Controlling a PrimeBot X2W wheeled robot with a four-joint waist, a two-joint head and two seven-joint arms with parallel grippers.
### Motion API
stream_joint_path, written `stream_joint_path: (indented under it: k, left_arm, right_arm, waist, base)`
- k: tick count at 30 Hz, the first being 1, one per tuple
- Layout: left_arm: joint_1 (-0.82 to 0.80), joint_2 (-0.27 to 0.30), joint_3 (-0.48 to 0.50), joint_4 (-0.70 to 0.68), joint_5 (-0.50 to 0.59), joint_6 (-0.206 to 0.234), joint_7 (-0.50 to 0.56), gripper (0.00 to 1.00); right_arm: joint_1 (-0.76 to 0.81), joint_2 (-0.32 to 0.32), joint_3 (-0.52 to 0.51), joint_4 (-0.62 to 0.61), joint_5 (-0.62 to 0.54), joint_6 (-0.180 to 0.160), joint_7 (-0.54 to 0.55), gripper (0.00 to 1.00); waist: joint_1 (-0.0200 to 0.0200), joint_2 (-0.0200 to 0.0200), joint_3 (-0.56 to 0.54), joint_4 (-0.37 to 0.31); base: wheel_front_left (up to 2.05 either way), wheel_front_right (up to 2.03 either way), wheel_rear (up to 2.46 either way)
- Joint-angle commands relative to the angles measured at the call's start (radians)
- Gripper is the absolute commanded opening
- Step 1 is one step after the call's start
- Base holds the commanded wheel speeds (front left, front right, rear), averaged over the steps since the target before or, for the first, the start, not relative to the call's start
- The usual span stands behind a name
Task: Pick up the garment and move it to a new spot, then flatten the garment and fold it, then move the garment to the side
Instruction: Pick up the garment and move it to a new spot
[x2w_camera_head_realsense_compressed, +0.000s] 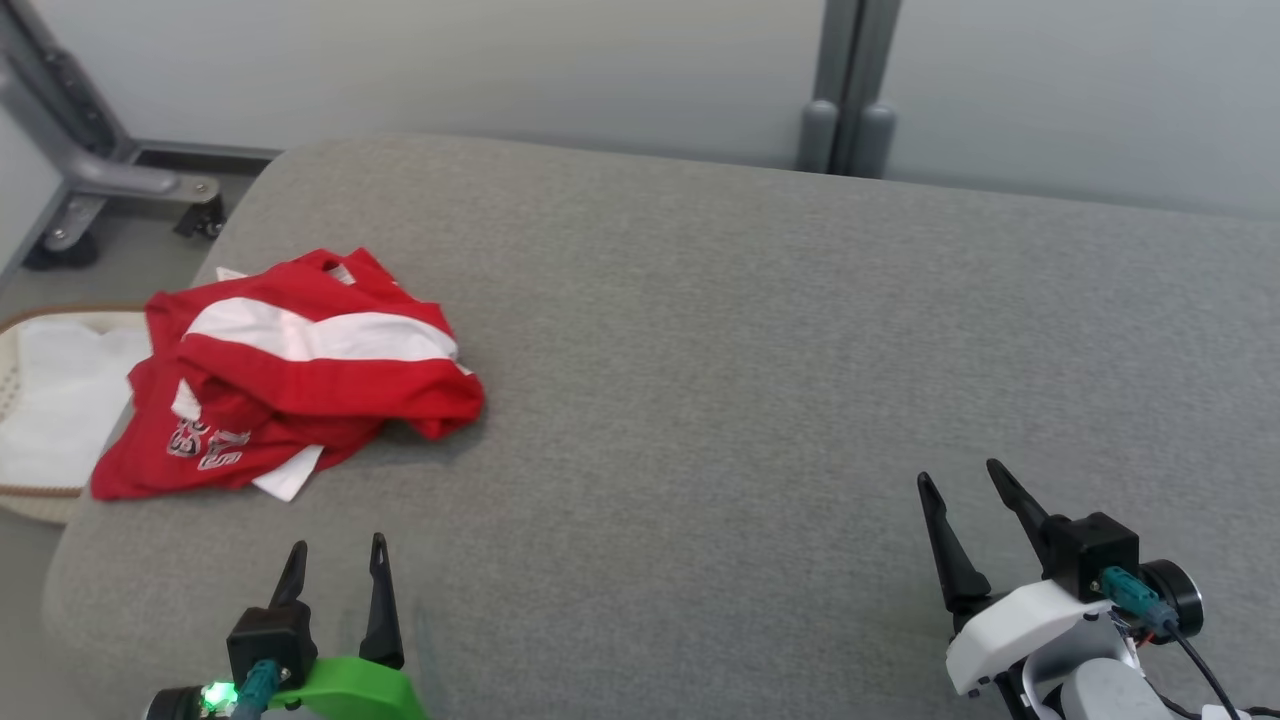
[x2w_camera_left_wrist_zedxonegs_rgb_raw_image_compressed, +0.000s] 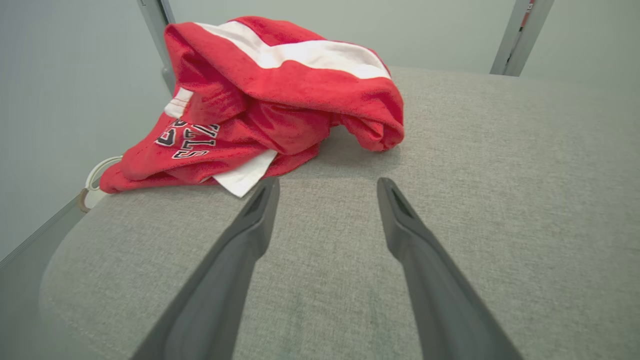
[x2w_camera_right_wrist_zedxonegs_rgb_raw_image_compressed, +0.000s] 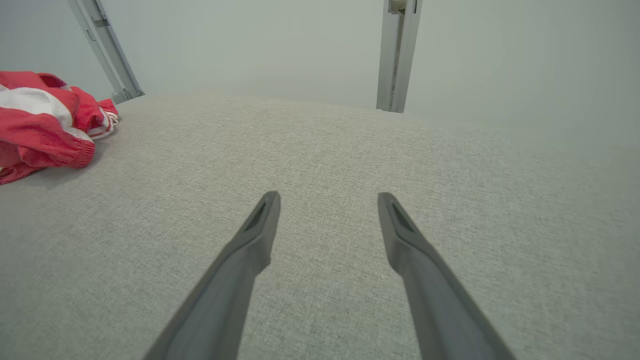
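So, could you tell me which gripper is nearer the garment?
The left gripper, the one on the green mount: the garment lies just ahead of it, while the right gripper sits far off across the cushion.

Garment (x2w_camera_head_realsense_compressed: 300, 370): crumpled; inner folds hidden, type not determinable.
Lettering (x2w_camera_left_wrist_zedxonegs_rgb_raw_image_compressed: 187, 140): partly tucked under a fold, not legible.
Basket (x2w_camera_head_realsense_compressed: 30, 505): cut off by the head view's left edge, partly hidden behind the garment.
Left tool (x2w_camera_head_realsense_compressed: 338, 542): body cut off by the bottom edge.
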Motion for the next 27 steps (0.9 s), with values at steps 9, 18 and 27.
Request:
stream_joint_path:
  k: [9,18,27]
  left_arm:
    - [0.016,0.000,0.068,0.025,-0.041,-0.028,-0.008,1.00]
    - [-0.057,0.000,0.126,0.044,-0.075,-0.058,-0.008,1.00]
    - [-0.298,0.032,0.194,0.071,-0.071,-0.102,-0.008,1.00]
  right_arm:
    - [-0.020,-0.006,0.032,0.017,-0.002,-0.001,-0.007,1.00]
    - [-0.045,-0.006,0.061,0.018,-0.009,-0.001,-0.007,1.00]
    - [-0.104,-0.014,0.055,-0.004,-0.061,-0.001,-0.007,1.00]
  waist:
    - [0.0000,0.0000,0.051,0.250]
    - [0.0000,0.0000,0.117,0.215]
    - [0.0000,0.0000,0.256,0.149]
  base:
    - [0.00,0.00,0.00]
    - [0.00,0.00,0.00]
    - [0.00,0.00,0.00]
